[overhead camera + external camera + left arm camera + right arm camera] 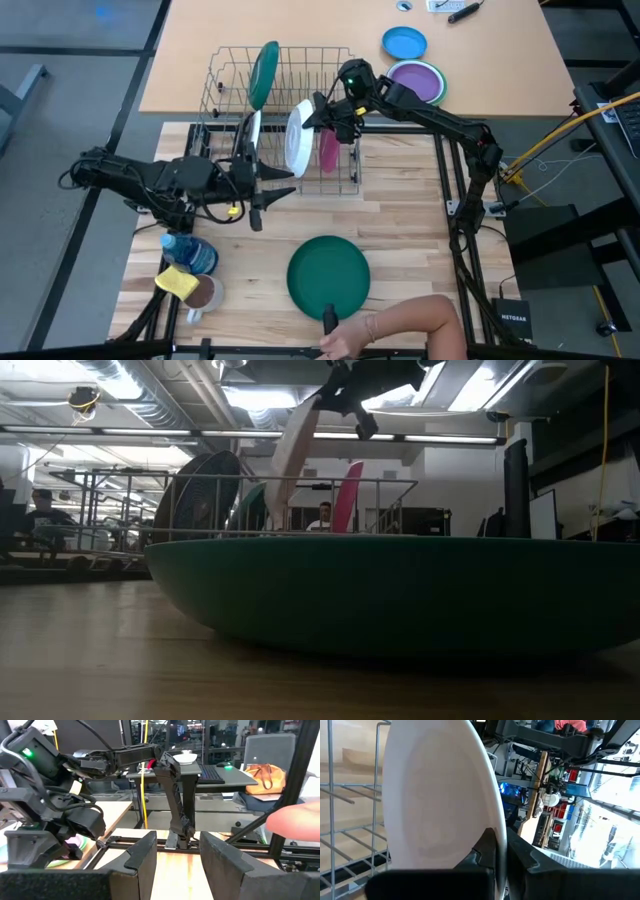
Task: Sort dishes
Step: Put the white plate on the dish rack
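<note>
The dishes are split between table and rack. Nearest, at the table's front edge, a green dish (pixel 328 275) lies flat with a person's hand (pixel 345 340) at its rim — any reach by an arm toward it now risks striking that hand. To its left a blue water bottle, a yellow sponge (pixel 177 282) and a brown cup (pixel 207 292) crowd the corner.

Farther in, the left gripper (pixel 272 192) hovers just in front of the rack (pixel 225 72), its fingers (pixel 145 855) apart and holding nothing. It sits well above the rack's front wire; a forward move would pass over it.

Over the rack, the right gripper (pixel 322 112) is clamped on the rim of a white plate (pixel 298 138), held on edge and tilted. The pinch is narrow and at the edge only, so the plate could swing or slip as it goes down. Just beside it stands a pink plate (pixel 329 150); a skewed descent could clip it or land the white plate across the wires instead of between them. A small white plate (pixel 254 135) stands to the left, and a green plate (pixel 264 74) stands toward the rack's back.

Beyond the rack, a blue dish (pixel 404 43) and a purple dish (pixel 418 82) lie flat under the right arm's reach, well clear of the plate.
</note>
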Controlling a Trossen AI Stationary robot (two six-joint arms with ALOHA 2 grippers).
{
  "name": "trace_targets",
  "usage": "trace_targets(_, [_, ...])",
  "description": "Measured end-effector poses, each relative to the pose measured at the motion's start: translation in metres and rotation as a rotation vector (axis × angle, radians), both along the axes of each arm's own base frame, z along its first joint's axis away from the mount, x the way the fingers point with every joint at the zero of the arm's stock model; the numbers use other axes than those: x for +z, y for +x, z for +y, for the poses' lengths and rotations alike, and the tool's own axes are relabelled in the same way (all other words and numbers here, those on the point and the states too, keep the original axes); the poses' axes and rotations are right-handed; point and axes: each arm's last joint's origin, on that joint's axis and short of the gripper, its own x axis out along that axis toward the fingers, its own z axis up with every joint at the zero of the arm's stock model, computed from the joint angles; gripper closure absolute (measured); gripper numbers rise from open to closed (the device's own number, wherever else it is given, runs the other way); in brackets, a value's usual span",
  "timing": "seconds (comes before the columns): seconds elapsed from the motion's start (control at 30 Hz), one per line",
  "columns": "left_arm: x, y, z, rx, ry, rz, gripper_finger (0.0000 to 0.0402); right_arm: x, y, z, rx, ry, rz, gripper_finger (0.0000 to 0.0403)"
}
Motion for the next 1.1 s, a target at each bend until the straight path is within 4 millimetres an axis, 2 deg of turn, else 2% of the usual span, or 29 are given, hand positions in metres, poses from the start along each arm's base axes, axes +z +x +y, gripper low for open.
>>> trace_targets(0.3, [0.0,0.002,0.014,0.057,0.0,0.002,0.0263,-0.004,-0.004,-0.003,0.038,0.052,0.03,0.0388])
trace_targets(0.6, [0.0,0.002,0.015,0.061,0.017,0.01,0.0263,-0.036,0.014,-0.013,0.041,0.109,0.098,0.0388])
trace_targets(0.8, [-0.001,0.002,0.015,0.061,0.014,0.011,0.0263,-0.045,0.02,-0.016,0.036,0.106,0.113,0.0387])
trace_targets(1.1, [-0.001,0.002,0.015,0.061,0.013,0.014,0.0263,-0.046,0.028,-0.011,-0.101,0.046,0.125,0.0309])
